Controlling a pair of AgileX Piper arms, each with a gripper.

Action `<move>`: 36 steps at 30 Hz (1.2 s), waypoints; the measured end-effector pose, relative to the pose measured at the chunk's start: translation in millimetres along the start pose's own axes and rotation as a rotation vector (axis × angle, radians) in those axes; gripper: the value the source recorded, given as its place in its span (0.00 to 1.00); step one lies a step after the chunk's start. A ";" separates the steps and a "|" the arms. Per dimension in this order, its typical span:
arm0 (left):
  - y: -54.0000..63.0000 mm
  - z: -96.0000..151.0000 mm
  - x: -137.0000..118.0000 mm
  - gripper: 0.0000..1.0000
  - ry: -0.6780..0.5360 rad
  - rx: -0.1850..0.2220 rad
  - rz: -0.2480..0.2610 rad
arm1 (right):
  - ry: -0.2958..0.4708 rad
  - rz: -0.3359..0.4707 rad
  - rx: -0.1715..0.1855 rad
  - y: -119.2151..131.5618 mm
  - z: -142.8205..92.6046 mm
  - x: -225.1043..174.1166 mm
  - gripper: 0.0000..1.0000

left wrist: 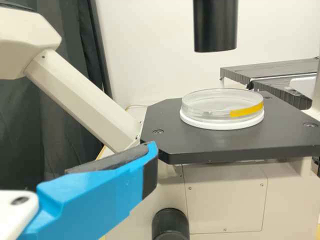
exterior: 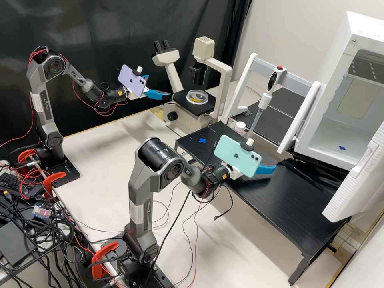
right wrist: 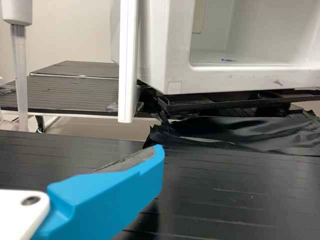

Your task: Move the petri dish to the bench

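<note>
Petri dish [left wrist: 222, 116] on microscope stage [left wrist: 215, 144]

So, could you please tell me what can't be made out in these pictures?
- Left pincer, its base: high view, behind the lilac phone.
- Petri dish, part of its side: left wrist view, behind the yellow strip.
- Pipette, upper part: right wrist view, cut off by the edge.
- Black table, part of its top: high view, behind the mint phone.

Two arms [exterior: 141, 232], two grippers [exterior: 158, 95], two phones [exterior: 234, 158], two blue crosses [exterior: 202, 141], plus just one microscope [exterior: 204, 47], one petri dish [exterior: 197, 97], one pipette [exterior: 273, 82] and one white cabinet [exterior: 328, 160].
</note>
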 end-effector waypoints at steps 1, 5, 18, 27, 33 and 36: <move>0.0 0.0 0.0 1.00 0.000 0.000 0.000 | 0.000 0.000 0.000 0.0 0.0 0.0 1.00; 0.0 0.0 0.0 1.00 0.000 0.000 0.000 | 0.000 0.000 0.000 0.0 0.0 0.0 1.00; 0.0 0.0 0.0 1.00 0.000 0.000 0.000 | 0.037 -0.009 0.018 -1.8 -11.4 -11.6 1.00; 0.0 0.0 0.0 1.00 0.000 0.000 0.000 | 0.230 -0.074 -0.014 -20.1 -64.4 -33.9 1.00; 0.0 0.0 0.0 1.00 0.000 0.000 0.000 | 0.389 -0.107 -0.099 -36.5 -110.1 -47.1 1.00; 0.0 0.0 0.0 1.00 0.000 0.000 0.000 | 0.442 -0.123 -0.117 -42.0 -130.6 -48.1 1.00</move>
